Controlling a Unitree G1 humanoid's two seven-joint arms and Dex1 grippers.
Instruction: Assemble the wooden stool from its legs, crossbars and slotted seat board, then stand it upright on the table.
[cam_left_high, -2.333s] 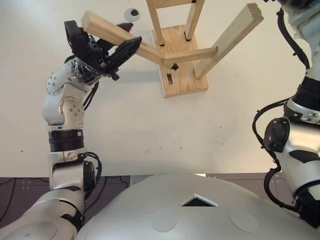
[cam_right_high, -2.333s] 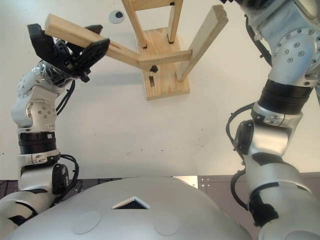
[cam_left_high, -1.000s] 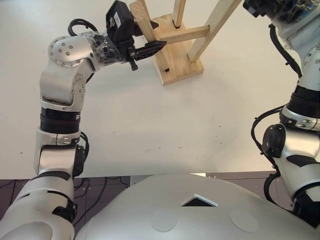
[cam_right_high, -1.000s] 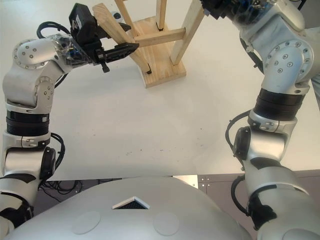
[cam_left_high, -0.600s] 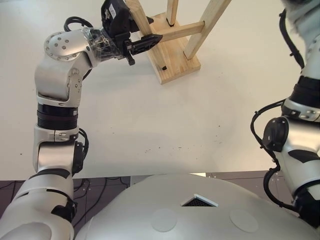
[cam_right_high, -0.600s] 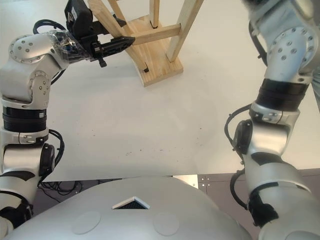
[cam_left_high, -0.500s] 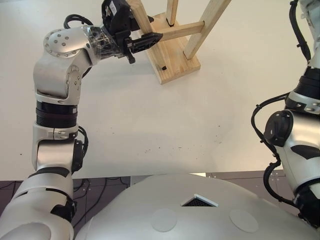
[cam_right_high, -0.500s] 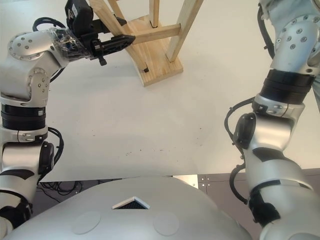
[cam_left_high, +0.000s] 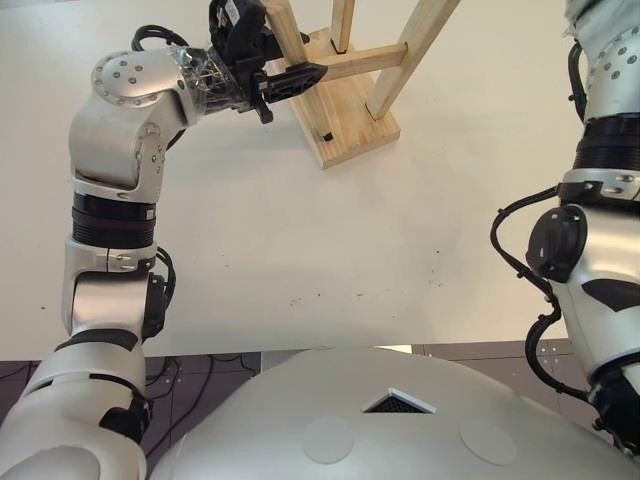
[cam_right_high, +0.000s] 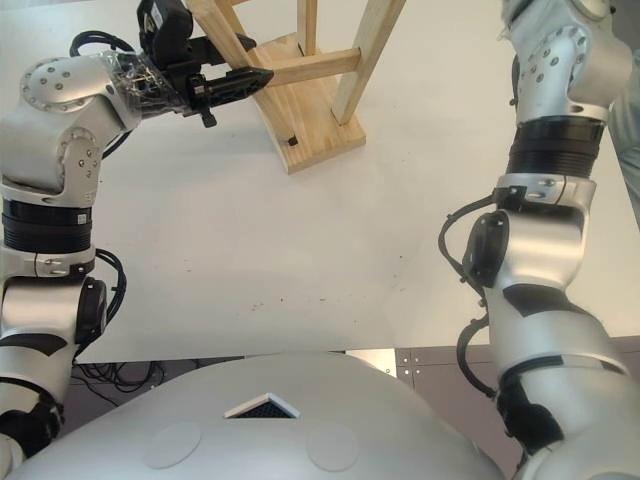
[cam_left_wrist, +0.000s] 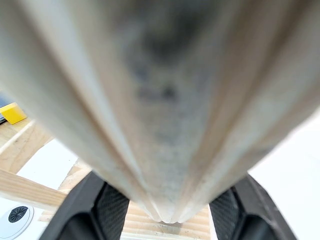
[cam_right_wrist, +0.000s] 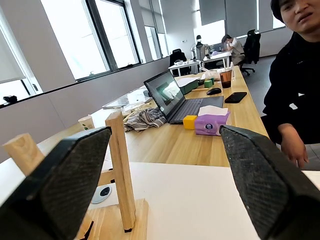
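A white table (cam_left_high: 330, 240) is seen from above, taking up most of the head views. The wooden stool (cam_left_high: 352, 95) is placed upside down near its far edge, a little toward the left arm's side. The slotted seat board (cam_left_high: 350, 135) is laid flat on the tabletop and the legs are pointed upward. One leg (cam_left_high: 283, 30) is slanted up toward the left arm, and a second leg (cam_left_high: 405, 55) is slanted the opposite way. The two are joined by a crossbar (cam_left_high: 358, 62) just above the board. A third leg (cam_left_high: 343, 22) is seen behind them.

The left gripper (cam_left_high: 300, 72) is clamped around the slanted leg just above the crossbar, with one dark finger (cam_left_high: 290, 80) laid across the leg's near face. In the left wrist view the leg (cam_left_wrist: 160, 100) is shown pinched between both pads.

The right gripper (cam_right_wrist: 164, 135) is raised well clear of the stool. Its fingers are spread wide with nothing between them.
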